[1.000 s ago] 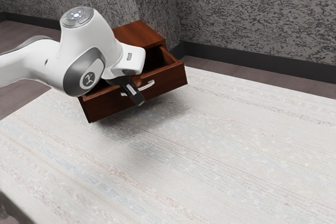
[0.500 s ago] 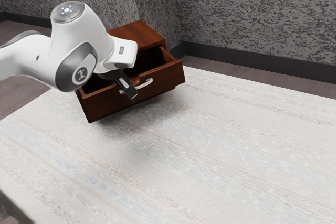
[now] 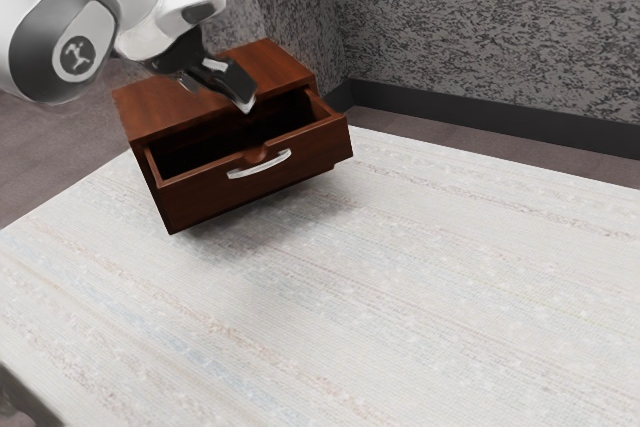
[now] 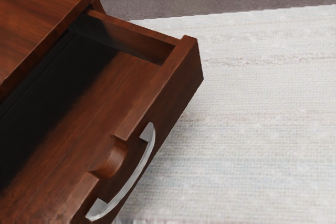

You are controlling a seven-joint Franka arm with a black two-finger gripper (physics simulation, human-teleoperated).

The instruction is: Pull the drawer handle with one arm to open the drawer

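My black two-finger pincer [image 3: 236,95] hangs on the white arm over the dark red-brown wooden cabinet [image 3: 150,112], just above its flat top and near the back of the open drawer. Whether the pincer is wide or narrow I cannot tell from this angle. It is well apart from the handle and higher than it. The matching red-brown wooden drawer [image 3: 200,197] stands pulled partway out of the cabinet toward the exterior camera, its inside dark and shadowed. On the drawer's front sits the curved silver metal handle [image 3: 258,163], fixed at both ends and bowed outward. From my hand I look down on the cabinet top [image 4: 37,19], the drawer's side wall and corner [image 4: 173,87], and the silver handle [image 4: 131,174] below them. The cabinet rests on the table covered in pale woven cloth [image 3: 420,297], near the table's far corner. Behind it rises a grey speckled wall [image 3: 480,17] with a dark baseboard [image 3: 500,113].
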